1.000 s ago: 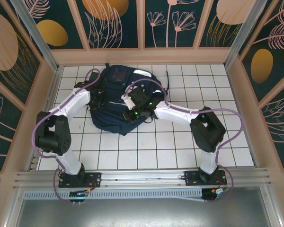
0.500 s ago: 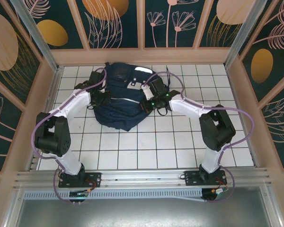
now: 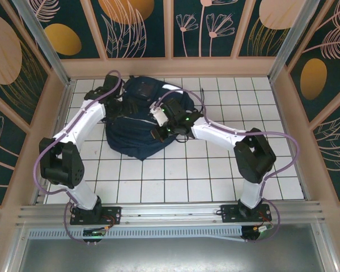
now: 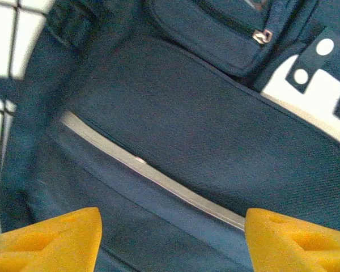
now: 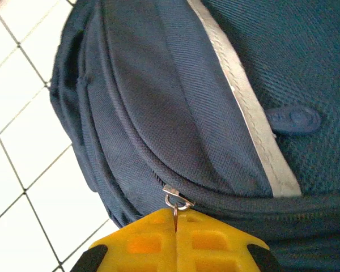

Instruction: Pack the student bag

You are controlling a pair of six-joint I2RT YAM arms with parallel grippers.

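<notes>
A white tiled counter (image 3: 204, 170) fills the middle of the overhead view, and the navy-blue backpack (image 3: 137, 136) lies on it in the upper middle of the frame, just below the back wall. The left arm (image 3: 82, 122) comes up from the lower left and bends over the bag's upper left edge. The right arm (image 3: 221, 133) comes in from the right and ends over the bag's middle. In its own wrist view the left hand (image 4: 171, 241) is spread wide, with one yellow fingertip in each lower corner of the frame. Nothing sits between them, and the bag's dark cloth lies beneath. A grey stripe (image 4: 153, 177) runs slantwise across that cloth, and a zipped pocket (image 4: 215, 34) sits along the top of the frame. The right hand (image 5: 175, 238) is at the bottom middle of its wrist view, its yellow fingers pressed together on the small metal zipper pull (image 5: 176, 199) of a curved zip.
</notes>
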